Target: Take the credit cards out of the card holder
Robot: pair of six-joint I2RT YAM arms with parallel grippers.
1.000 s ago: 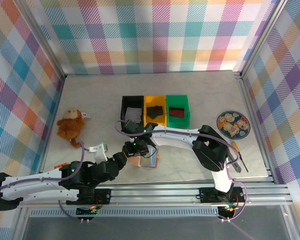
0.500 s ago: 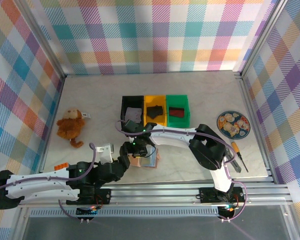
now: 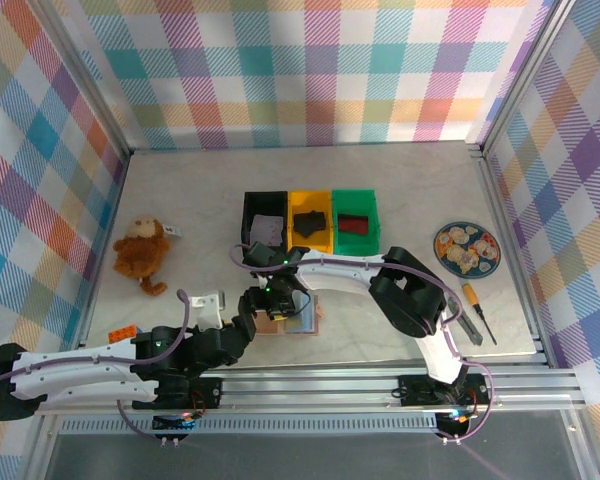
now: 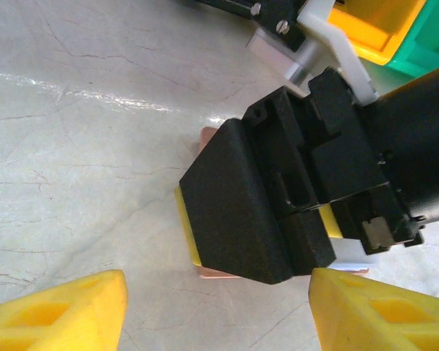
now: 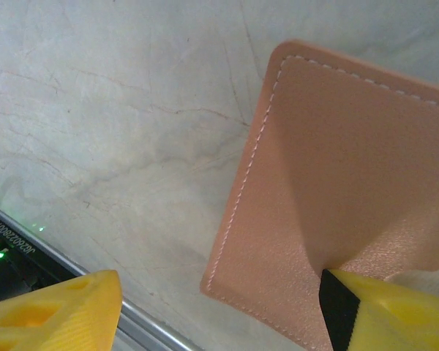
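Note:
The pinkish-tan card holder [image 3: 298, 320] lies on the marble table near the front rail, its pale grey inside partly showing. My right gripper [image 3: 272, 306] hangs right over its left part. In the right wrist view the leather cover [image 5: 336, 175] fills the right side, and my right gripper [image 5: 219, 311] stands open, one fingertip [image 5: 395, 314] touching the leather and the other over bare table. My left gripper [image 4: 219, 314] is open just in front of the holder's edge [image 4: 219, 274], with nothing between its fingers. I cannot make out the credit cards.
Black [image 3: 264, 226], yellow [image 3: 310, 222] and green [image 3: 356, 222] bins stand in a row behind the holder. A stuffed monkey [image 3: 142, 250] sits at the left, a patterned plate [image 3: 466, 247] and a screwdriver [image 3: 478, 312] at the right. The front rail [image 5: 29, 245] runs close by.
My right gripper's jaws have spread wider over the holder. My left gripper has stayed close to the holder's left edge.

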